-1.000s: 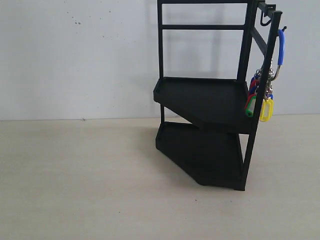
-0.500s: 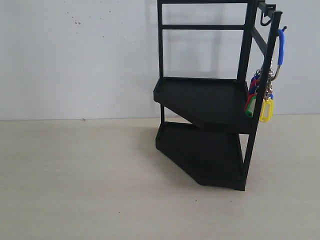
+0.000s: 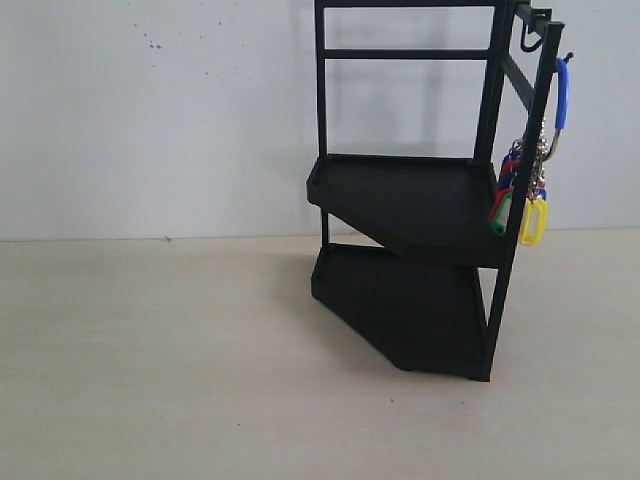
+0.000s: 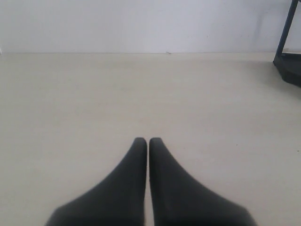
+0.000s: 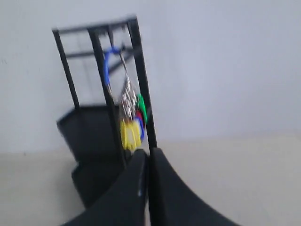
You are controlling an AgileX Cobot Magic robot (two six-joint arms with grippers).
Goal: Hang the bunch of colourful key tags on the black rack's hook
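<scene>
The colourful key tag bunch (image 3: 530, 190) hangs by its blue-sleeved ring from the hook (image 3: 567, 59) on the black rack (image 3: 420, 200), at the rack's right upright. Its yellow, green, red and blue tags dangle beside the upper tray. The right wrist view shows the colourful key tag bunch (image 5: 130, 117) on the black rack (image 5: 99, 122), with my right gripper (image 5: 148, 153) shut, empty and away from it. My left gripper (image 4: 148, 141) is shut with nothing in it, over bare tabletop. Neither gripper appears in the exterior view.
A rounder J-curled black hook (image 3: 527, 40) sits higher on the rack's top bar. The pale table (image 3: 150, 360) stretches left of the rack, backed by a white wall (image 3: 150, 100). A corner of the rack's lower tray (image 4: 289, 66) shows in the left wrist view.
The tags have swung very slightly on the hook; my right gripper has risen a little and turned.
</scene>
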